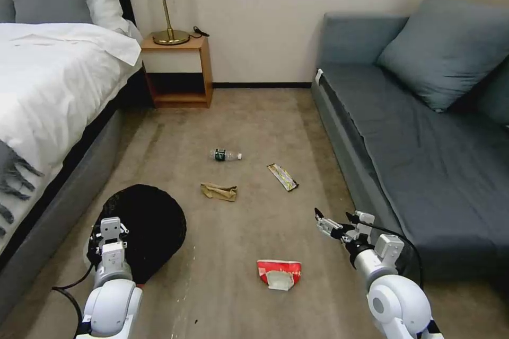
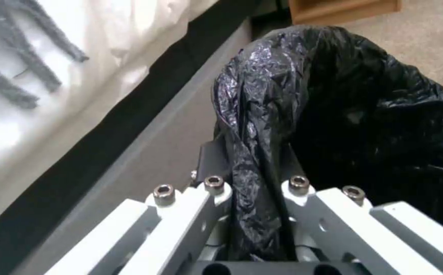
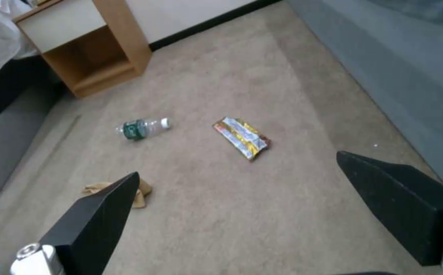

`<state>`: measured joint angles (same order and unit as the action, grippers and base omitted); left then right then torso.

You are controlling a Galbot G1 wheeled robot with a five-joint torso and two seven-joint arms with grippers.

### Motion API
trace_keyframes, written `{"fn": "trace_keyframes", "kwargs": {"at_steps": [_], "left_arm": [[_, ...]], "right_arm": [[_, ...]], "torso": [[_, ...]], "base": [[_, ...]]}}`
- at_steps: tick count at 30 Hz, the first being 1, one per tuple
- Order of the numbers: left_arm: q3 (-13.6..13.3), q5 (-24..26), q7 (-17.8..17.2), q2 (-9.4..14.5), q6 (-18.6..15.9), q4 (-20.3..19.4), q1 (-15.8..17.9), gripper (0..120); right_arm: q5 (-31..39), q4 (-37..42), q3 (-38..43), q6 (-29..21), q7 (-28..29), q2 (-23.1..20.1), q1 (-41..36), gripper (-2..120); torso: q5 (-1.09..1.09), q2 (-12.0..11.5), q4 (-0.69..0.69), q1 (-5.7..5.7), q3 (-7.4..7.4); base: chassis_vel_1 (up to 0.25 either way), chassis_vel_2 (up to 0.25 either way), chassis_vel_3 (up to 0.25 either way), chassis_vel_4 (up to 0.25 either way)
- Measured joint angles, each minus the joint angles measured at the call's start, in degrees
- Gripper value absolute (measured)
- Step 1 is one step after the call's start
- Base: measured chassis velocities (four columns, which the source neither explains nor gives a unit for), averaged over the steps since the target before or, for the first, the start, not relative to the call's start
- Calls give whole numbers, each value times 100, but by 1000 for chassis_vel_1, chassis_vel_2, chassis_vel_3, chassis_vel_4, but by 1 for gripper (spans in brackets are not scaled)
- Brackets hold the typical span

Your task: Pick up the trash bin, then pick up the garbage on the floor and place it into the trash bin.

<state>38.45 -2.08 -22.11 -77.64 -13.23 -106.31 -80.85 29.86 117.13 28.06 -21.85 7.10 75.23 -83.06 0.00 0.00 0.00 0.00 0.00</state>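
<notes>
Head view, left arm: we see our left gripper [image 1: 110, 229] low on the left, at the near rim of the round trash bin lined with crinkly black plastic [image 1: 146, 228], which sits beside the grey bed base [image 1: 58, 190].
Head view, right arm: our right gripper [image 1: 334, 222] hovers over the beige carpet [image 1: 254, 116] near the dark grey sofa [image 1: 424, 159], jaws spread and empty.
Head view, garbage: the crushed red-and-white carton [image 1: 279, 273] lies nearest us; the crumpled brown paper bag [image 1: 218, 191], the flat yellowish snack wrapper [image 1: 282, 177] and the clear bottle with green label [image 1: 226, 155] lie farther out, all apart from one another.
Left wrist view: the jaws sit narrow, pinching a fold of the black bag at the bin's rim [image 2: 254, 152].
Right wrist view: wide jaws frame bare carpet; the wrapper [image 3: 241, 137], bottle [image 3: 142, 128] and paper bag [image 3: 140, 191] lie beyond, before the wooden nightstand [image 3: 99, 49].
</notes>
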Motion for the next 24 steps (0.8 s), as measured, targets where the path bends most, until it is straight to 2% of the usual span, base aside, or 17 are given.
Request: {"fn": "trace_keyframes", "kwargs": {"at_steps": [5,11,14,17,18,24], "left_arm": [[-2,0,3,2,1,12,24,5],[-10,0,21,42,24,19,43,5],[-10,2,51,78,62,19,25,5],[14,3,83,114,104,17,-8,5],[38,3,101,124,137,1,-30,5],[-51,-16,218,142,238,-3,32,5]], "right_arm": [[-24,-57,-52,-11,-1,-48,41,100],[-15,-203,-178,-159,-71,-326,222,100],[-14,-288,-266,-248,-181,-549,335,100],[-18,-426,-427,-398,-346,-957,580,100],[-16,-542,-575,-498,-426,-1220,812,100],[11,-717,-839,-724,-637,-1686,1139,100]], "torso": [[0,0,0,0,0],[0,0,0,0,0],[1,0,0,1,1],[0,0,0,0,0],[0,0,0,0,0],[0,0,2,0,0]], "base": [[-96,92,100,-100],[-86,81,85,-88],[-12,13,17,-11],[0,0,0,0],[0,0,0,0],[0,0,0,0]]}}
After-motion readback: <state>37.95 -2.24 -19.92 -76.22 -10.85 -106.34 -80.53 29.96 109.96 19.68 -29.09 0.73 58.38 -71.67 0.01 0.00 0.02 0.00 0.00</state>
